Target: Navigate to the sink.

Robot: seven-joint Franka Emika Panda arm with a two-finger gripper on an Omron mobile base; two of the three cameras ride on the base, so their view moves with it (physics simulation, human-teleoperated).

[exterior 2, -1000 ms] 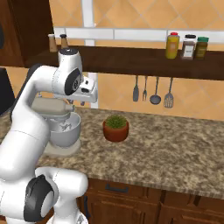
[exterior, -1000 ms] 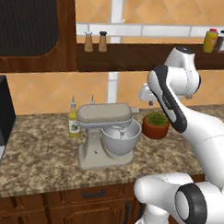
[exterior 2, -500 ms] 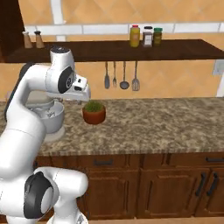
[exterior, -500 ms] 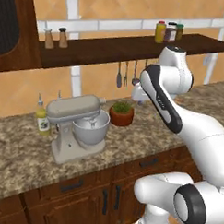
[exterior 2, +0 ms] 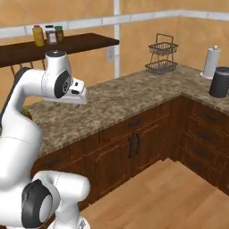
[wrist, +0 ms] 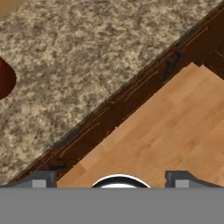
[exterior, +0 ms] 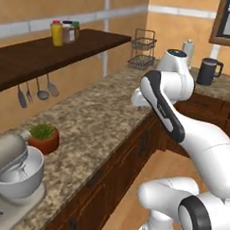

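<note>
At the bottom of the hand view my claw [wrist: 111, 179] shows as two small dark tips set well apart with nothing between them, so it stands wide and empty. Beyond the tips lies the wooden floor [wrist: 175, 127] in the lower right of that frame, then the dark cabinet fronts [wrist: 131, 98] running on a diagonal, and the speckled stone counter [wrist: 74, 52] across the upper left. In the right base view my hand juts from the wrist at the left of the frame, held level above the counter edge [exterior 2: 112, 100], with the arm folded upright and tucked close to my body; in the left base view the arm rises at the right of the frame. I judge I am partway through the drive, with no sink to be seen yet; I cannot tell where it lies. A wire basket [exterior 2: 161, 56], a paper towel roll [exterior 2: 211, 61] and a black kettle [exterior 2: 220, 82] stand round the corner at the upper right. The next move calls for more driving or turning along the counter until the basin comes in sight, arm kept tucked.
</note>
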